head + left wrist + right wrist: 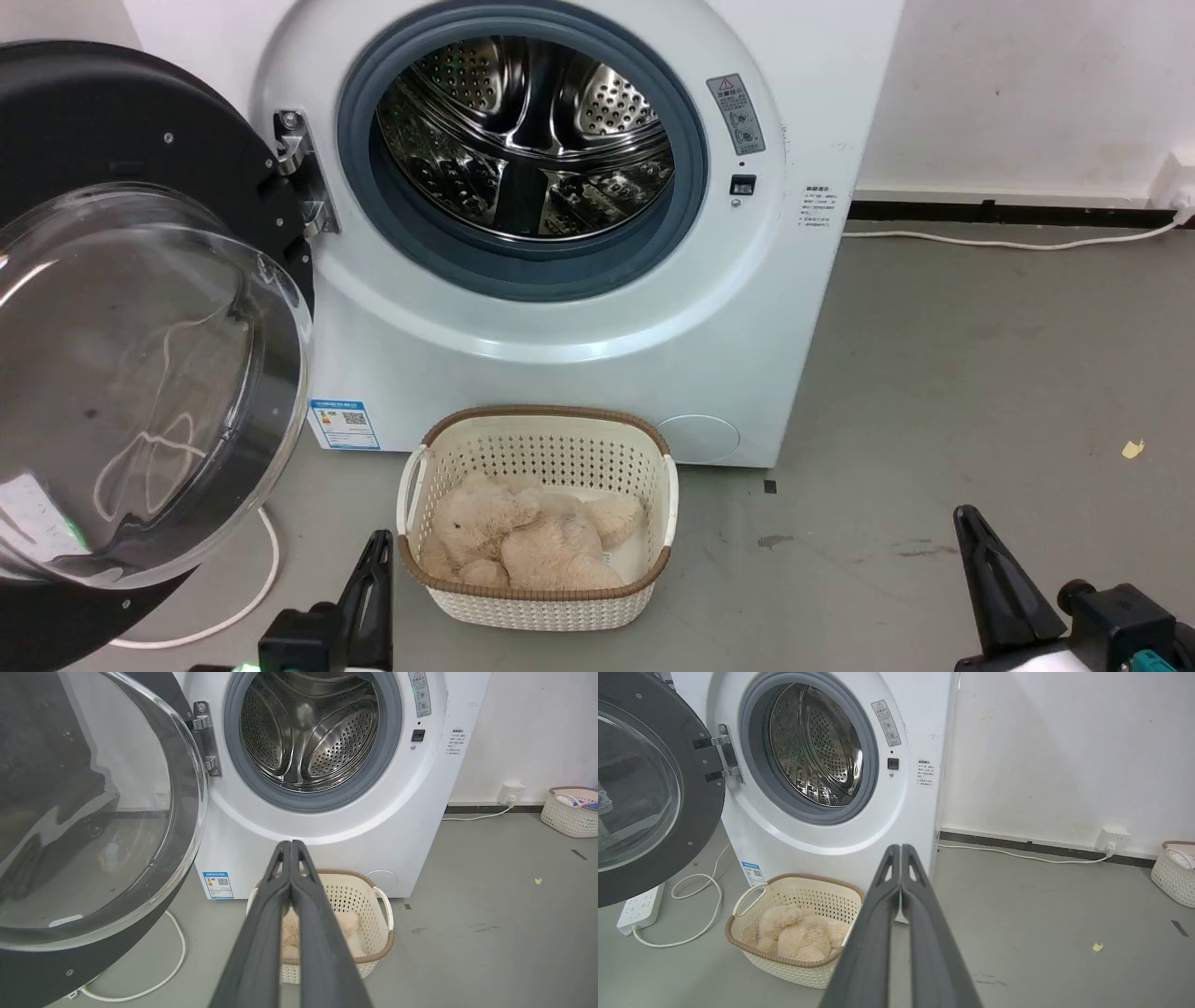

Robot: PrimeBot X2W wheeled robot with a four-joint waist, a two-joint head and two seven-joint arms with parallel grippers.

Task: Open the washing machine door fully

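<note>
Door: washing machine door [140, 327] swung out to the left on its hinge [299, 177], well clear of the opening, glass bowl facing the room. Judged close to full travel, end stop not readable.
Machine: washing machine [560, 327] standing on the floor against the wall, drum [527, 140] exposed.
Left claw: left gripper [290, 843] low over the floor, fingers pressed together, nothing held, apart from the door.
Right claw: right gripper [901, 847] likewise closed and empty, well apart from the machine, off to the right.
Risk, contact: a slip off the smooth bulging glass if pushed there. Black rim judged the surer spot.
Risk, hinge: strain if pressed beyond the stop.
Risk, floor: white cable [276, 560] lying beneath the door's lower edge, power strip [640, 907] near it. Possible snag on a low sweep.
Risk, basket: cream basket [546, 413] just beside the left gripper, easily knocked by a careless swing.
Drum contents: nothing seen inside.
Cream basket: on the floor at the machine's front lower edge, holding a beige plush bear [523, 541].
Far basket: second basket [567, 816] by the wall. Contents too small to tell.
</note>
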